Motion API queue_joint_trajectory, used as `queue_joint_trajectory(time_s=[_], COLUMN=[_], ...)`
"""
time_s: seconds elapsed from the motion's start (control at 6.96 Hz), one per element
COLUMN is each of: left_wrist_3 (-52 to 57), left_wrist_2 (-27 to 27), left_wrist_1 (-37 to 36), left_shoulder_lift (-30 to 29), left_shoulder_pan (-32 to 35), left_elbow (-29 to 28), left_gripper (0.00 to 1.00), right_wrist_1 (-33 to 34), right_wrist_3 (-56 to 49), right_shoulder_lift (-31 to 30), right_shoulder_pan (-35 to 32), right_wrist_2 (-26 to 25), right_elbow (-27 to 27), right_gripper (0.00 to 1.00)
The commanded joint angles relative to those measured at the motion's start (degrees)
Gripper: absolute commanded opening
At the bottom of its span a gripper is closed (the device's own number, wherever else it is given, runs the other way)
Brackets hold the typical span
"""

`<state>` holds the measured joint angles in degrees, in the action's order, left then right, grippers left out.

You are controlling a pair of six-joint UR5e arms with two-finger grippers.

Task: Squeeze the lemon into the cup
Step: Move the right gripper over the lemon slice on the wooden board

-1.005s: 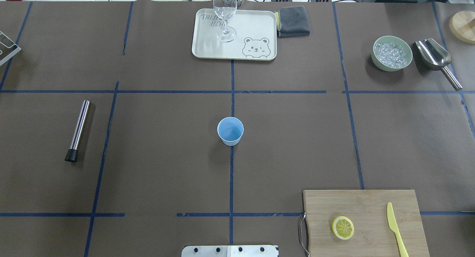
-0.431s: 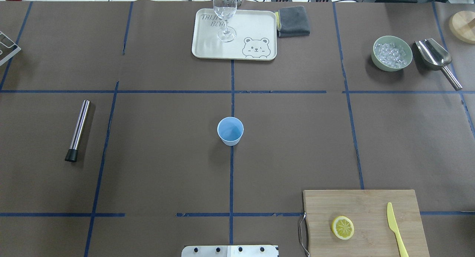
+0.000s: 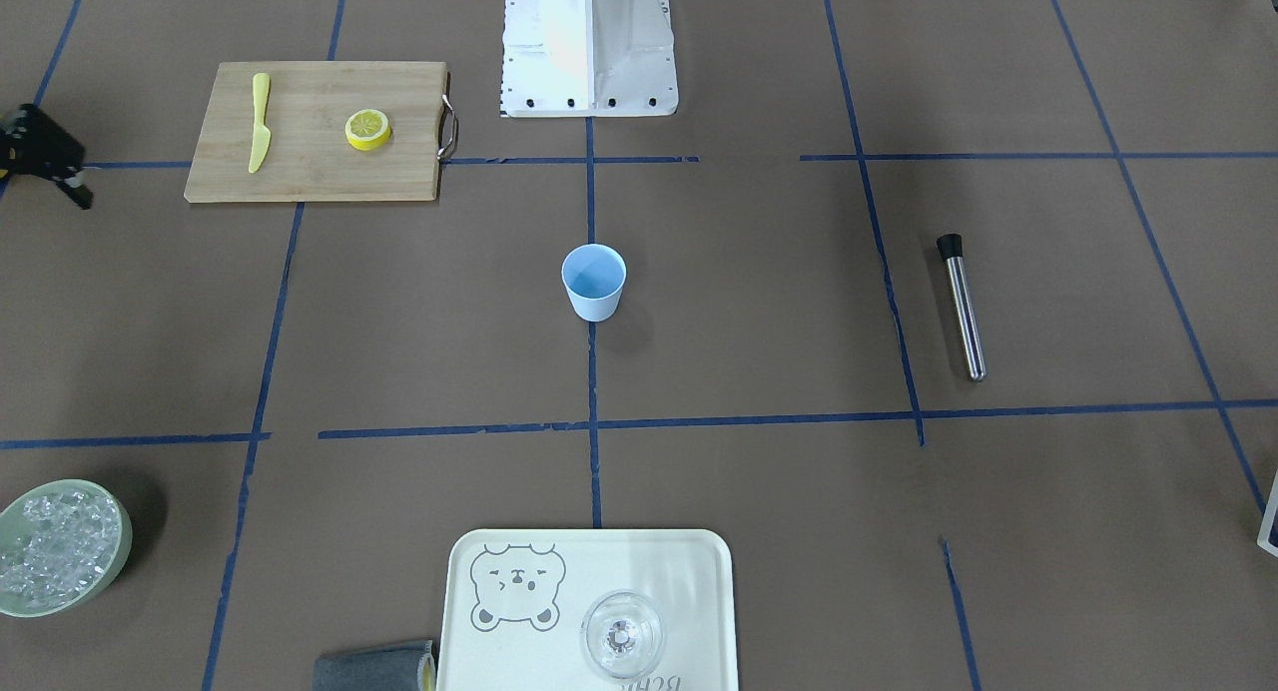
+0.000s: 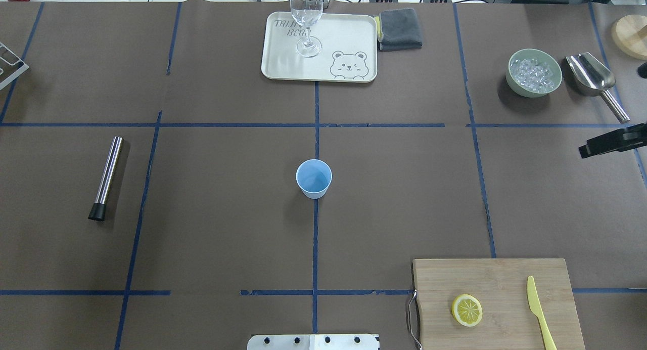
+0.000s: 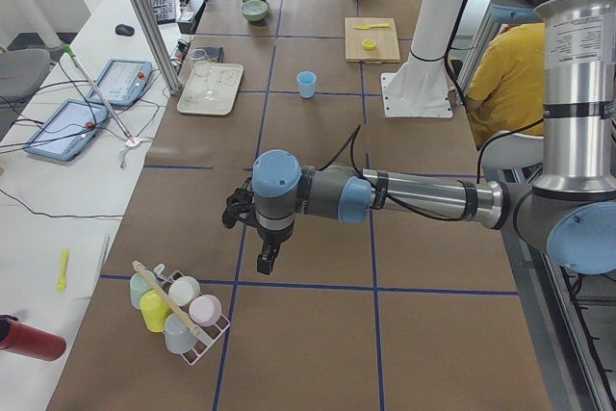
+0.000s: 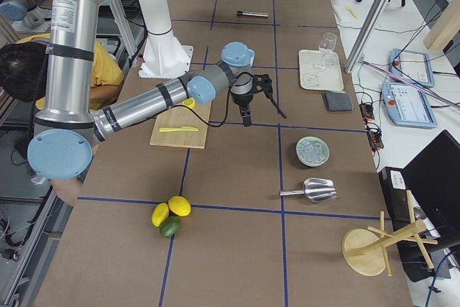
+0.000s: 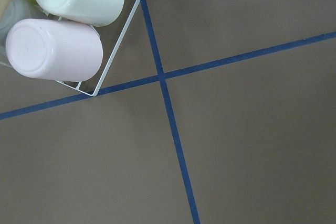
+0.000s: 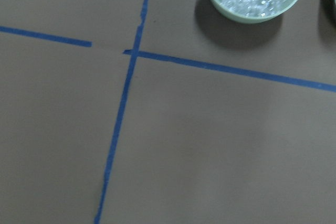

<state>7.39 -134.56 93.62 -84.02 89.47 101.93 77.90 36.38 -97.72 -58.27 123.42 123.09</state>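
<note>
The lemon (image 4: 466, 310) lies cut face up on the wooden cutting board (image 4: 505, 274) at the near right; it also shows in the front view (image 3: 367, 129). The light-blue cup (image 4: 314, 178) stands upright at the table's centre, also in the front view (image 3: 594, 282). My right gripper (image 4: 609, 110) is open and empty at the right edge, between the ice bowl and the board, far from the lemon; it also shows in the right side view (image 6: 264, 116). My left gripper (image 5: 267, 262) hangs beside a cup rack at the table's left end; it is open and empty.
A yellow knife (image 4: 540, 312) lies on the board right of the lemon. A green bowl of ice (image 4: 534, 72) and a metal scoop (image 4: 591, 77) are at the far right. A tray (image 4: 343, 36) with a glass (image 4: 306, 16) is at the back, a steel muddler (image 4: 106, 177) at the left.
The black fingers of my right gripper have come into the overhead view from the right edge. Lemon, cup and the other things have not moved.
</note>
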Motion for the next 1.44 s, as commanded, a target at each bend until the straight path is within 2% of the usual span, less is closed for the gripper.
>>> queue_joint_trajectory(time_s=[0.0,0.29,0.43,0.72,1.29], left_wrist_3=[0.0,0.0,0.0,0.0,0.0], left_wrist_2=[0.0,0.0,0.0,0.0,0.0], left_wrist_1=[0.4,0.5,0.5,0.4,0.3], left_shoulder_lift=[0.0,0.0,0.0,0.0,0.0], left_shoulder_pan=[0.0,0.0,0.0,0.0,0.0], left_elbow=[-0.1,0.0,0.0,0.1,0.5], left_gripper=[1.00,1.00,1.00,1.00,1.00], right_wrist_1=[-0.8,-0.7,-0.8,-1.0,-1.3], right_wrist_3=[20.1,34.4,39.3,45.9,48.8], right_shoulder_lift=[0.3,0.3,0.7,0.9,0.8], right_shoulder_pan=[19.8,34.2,41.0,49.9,54.7], right_wrist_2=[-15.3,-25.3,-32.3,-39.2,-41.4], right_elbow=[5.1,7.3,7.3,6.9,4.2], right_gripper=[1.00,1.00,1.00,1.00,1.00])
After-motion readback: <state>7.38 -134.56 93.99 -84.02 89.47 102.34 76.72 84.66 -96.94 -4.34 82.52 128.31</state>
